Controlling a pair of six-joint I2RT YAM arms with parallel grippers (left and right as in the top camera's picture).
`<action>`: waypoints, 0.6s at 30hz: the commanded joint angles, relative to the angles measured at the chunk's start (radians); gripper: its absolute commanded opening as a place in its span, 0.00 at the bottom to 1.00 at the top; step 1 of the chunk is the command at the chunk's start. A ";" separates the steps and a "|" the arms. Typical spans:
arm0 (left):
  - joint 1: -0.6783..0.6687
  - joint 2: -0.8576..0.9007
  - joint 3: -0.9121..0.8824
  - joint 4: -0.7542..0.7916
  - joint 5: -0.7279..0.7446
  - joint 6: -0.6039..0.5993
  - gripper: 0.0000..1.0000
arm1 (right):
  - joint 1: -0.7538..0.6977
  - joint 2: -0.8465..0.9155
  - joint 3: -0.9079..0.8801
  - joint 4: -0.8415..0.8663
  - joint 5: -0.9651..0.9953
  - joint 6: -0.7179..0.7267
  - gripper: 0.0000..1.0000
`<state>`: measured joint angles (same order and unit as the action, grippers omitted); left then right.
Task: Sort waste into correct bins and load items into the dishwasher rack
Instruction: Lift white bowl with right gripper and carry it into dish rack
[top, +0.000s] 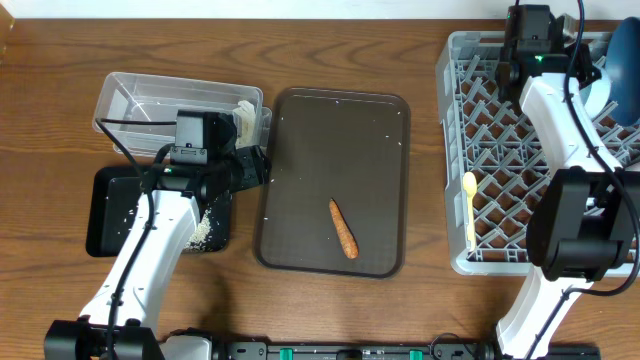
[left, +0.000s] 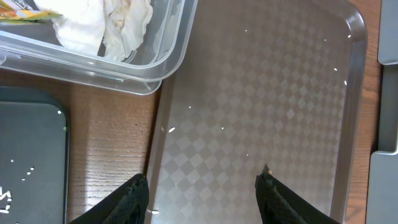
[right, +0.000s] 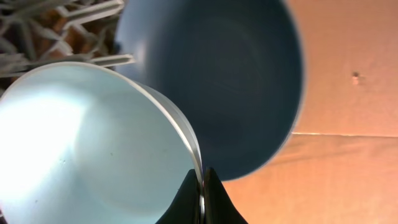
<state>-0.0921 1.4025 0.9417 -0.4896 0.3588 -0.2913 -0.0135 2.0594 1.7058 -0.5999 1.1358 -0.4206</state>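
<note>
Bowl (right: 81, 143) rim is clenched by right claw (right: 201, 186), held beside plate (right: 236, 74) for rack (top: 490, 150) slotting; left claw (left: 202, 193) is held released above tray (left: 280, 93), carrot (top: 343, 228) unsorted.

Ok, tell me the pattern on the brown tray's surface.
A fine diamond checker across the brown tray; left wrist view shows it best.

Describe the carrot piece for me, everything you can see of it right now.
The carrot piece is orange, short and slim. It seems to taper from a thicker near end to a thin tip pointing away and slightly left. It lies flat and diagonal on the brown serving tray, in its near right part. Only the tray touches it, and no arm is over it. It shows in the overhead view, and its tip in the left wrist view.
</note>
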 joint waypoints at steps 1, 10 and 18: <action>0.004 -0.005 0.010 0.000 -0.013 0.006 0.58 | 0.023 0.008 -0.017 -0.009 -0.042 0.058 0.01; 0.004 -0.005 0.010 0.000 -0.013 0.006 0.58 | 0.052 0.008 -0.077 -0.006 -0.066 0.063 0.01; 0.004 -0.005 0.010 0.000 -0.013 0.006 0.58 | 0.110 0.008 -0.084 -0.039 -0.109 0.137 0.02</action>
<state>-0.0921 1.4025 0.9417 -0.4896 0.3588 -0.2913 0.0654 2.0575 1.6505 -0.6300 1.1526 -0.3481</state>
